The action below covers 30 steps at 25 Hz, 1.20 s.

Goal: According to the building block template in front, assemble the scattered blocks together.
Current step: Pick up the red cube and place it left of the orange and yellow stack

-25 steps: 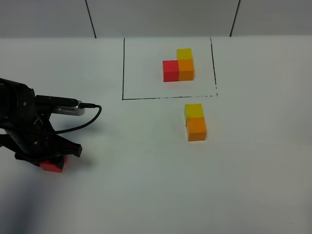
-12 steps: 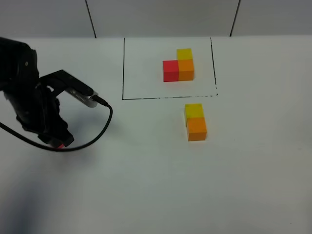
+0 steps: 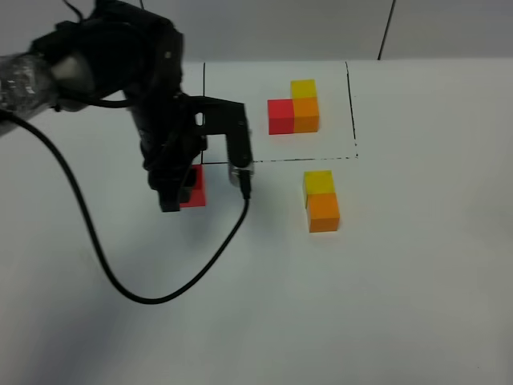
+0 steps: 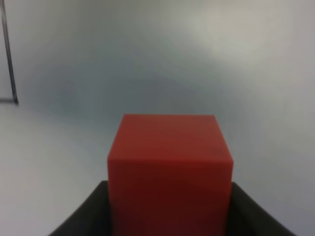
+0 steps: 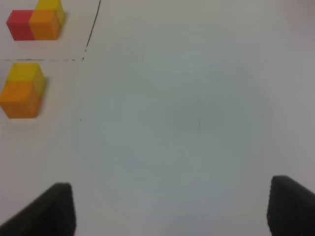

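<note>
The building block template point(image 3: 293, 108) is a red, orange and yellow L of cubes inside a thin black frame at the back; the right wrist view also shows this template point(image 5: 34, 22). Of the scattered blocks, the yellow cube point(image 3: 318, 181) and the orange cube point(image 3: 324, 212) touch in a line just in front of the frame. My left gripper point(image 3: 181, 189) is shut on the red cube point(image 3: 195, 187), near the frame's front left corner. In the left wrist view the red cube point(image 4: 170, 164) fills the space between the fingers. My right gripper point(image 5: 172, 206) is open over bare table.
The white table point(image 3: 385, 305) stretches wide in front and to the right. The left arm's black cable point(image 3: 120, 281) loops down over the table's left half. A grey wall with dark seams stands behind.
My left arm has carried the red cube from the front left to the right and farther back, up to the frame's front left corner. The other cubes have not moved.
</note>
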### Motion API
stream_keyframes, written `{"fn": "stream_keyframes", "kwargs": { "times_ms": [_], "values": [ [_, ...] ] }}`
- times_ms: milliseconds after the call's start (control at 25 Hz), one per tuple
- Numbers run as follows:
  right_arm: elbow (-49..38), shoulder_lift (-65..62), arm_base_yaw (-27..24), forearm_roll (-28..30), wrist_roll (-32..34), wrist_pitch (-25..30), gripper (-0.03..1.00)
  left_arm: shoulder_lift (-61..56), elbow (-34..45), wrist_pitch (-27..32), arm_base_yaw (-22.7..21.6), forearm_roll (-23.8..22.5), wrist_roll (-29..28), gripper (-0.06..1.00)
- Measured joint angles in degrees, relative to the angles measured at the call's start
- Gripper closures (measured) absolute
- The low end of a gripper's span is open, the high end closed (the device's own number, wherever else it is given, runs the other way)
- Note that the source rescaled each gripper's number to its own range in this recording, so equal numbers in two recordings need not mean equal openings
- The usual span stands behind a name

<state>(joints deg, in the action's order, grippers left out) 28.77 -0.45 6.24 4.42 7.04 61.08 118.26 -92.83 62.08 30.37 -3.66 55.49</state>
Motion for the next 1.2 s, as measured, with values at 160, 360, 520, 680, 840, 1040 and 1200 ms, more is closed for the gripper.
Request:
{"fn": "stream_keyframes", "kwargs": {
  "times_ms": [160, 360, 520, 680, 840, 1040, 1200],
  "values": [
    [0.0, 0.0, 0.0, 0.0, 0.0, 0.0, 0.34, 7.9, -9.3, 4.3, 4.1, 0.1, 2.2, 0.94],
    [0.0, 0.0, 0.0, 0.0, 0.0, 0.0, 0.34, 14.3, -15.9, 4.0, 7.5, 1.3, 4.1, 0.94],
    [0.0, 0.0, 0.0, 0.0, 0.0, 0.0, 0.34, 16.1, -18.4, 3.4, 9.7, 0.8, -0.2, 0.94],
    [0.0, 0.0, 0.0, 0.0, 0.0, 0.0, 0.34, 16.1, -18.6, 3.5, 10.6, 0.2, -2.6, 0.94],
    [0.0, 0.0, 0.0, 0.0, 0.0, 0.0, 0.34, 16.1, -18.6, 3.0, 11.2, 0.2, -4.4, 0.94],
    [0.0, 0.0, 0.0, 0.0, 0.0, 0.0, 0.34, 16.3, -18.6, 2.6, 11.2, 0.2, -5.2, 0.94],
    [0.0, 0.0, 0.0, 0.0, 0.0, 0.0, 0.34, 17.9, -18.7, 2.2, 11.3, 0.2, -5.9, 0.94]
  ]
}}
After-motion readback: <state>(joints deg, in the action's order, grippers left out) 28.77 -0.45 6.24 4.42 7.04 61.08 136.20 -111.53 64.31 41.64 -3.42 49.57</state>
